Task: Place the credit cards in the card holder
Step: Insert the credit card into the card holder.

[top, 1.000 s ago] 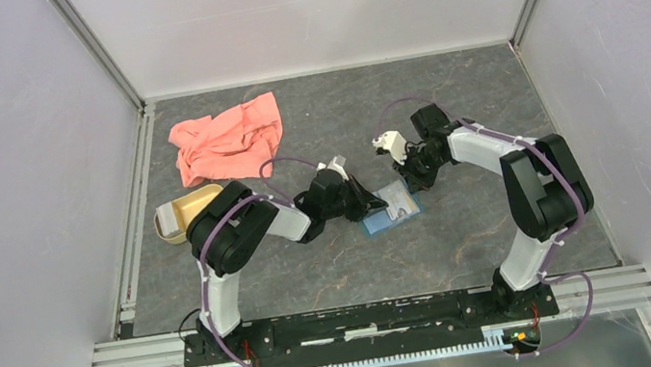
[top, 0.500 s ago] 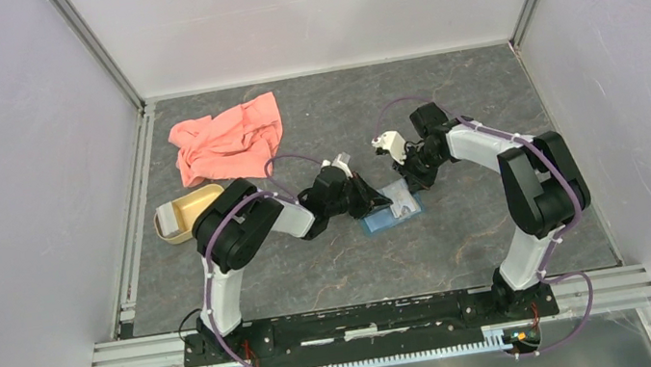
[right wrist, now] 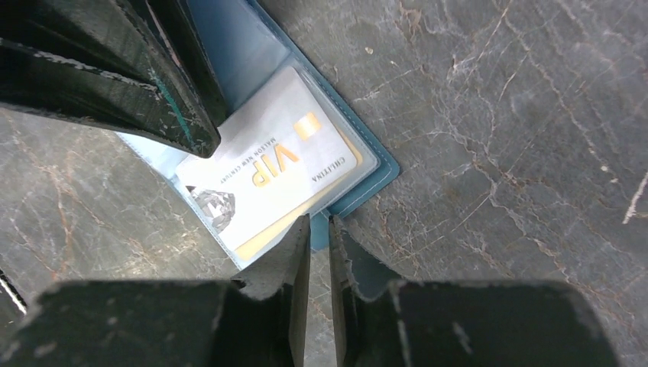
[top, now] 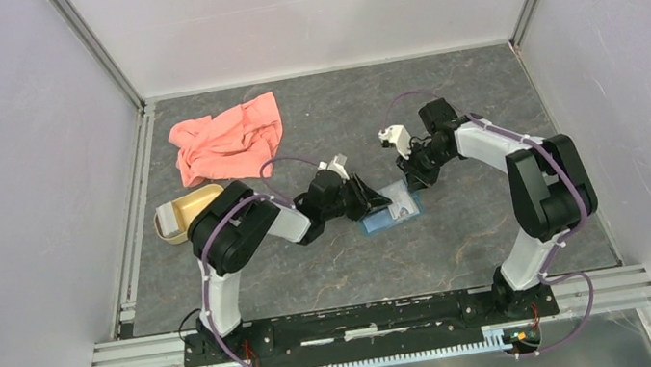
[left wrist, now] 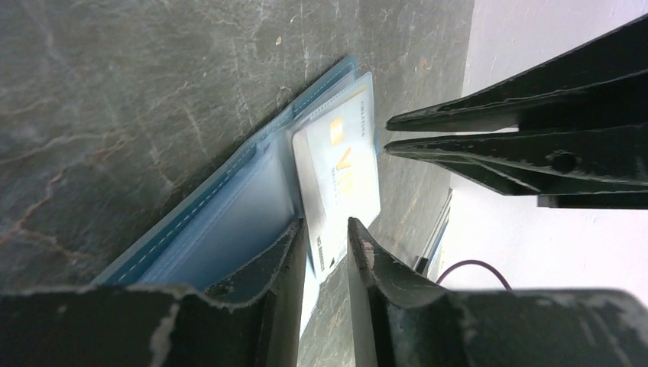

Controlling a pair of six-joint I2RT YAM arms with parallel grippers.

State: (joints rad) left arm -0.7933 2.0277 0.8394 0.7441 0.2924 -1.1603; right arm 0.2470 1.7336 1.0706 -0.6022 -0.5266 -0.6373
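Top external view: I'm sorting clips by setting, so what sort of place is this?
Probably a lab robot test cell: plain white walls in aluminium framing enclose a grey stone-patterned tabletop, with two robot arms bolted to a rail at its near edge.

Lit brightly and evenly from above. Noted soft, faint shadows, defocus at left pincer (left wrist: 325,223) base, overexposure on wall (left wrist: 550,30).

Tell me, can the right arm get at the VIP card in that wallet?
Probably yes: the right tool hovers at the edge of the open card holder, with the VIP card face up beside it. The left tool crowds the far side.
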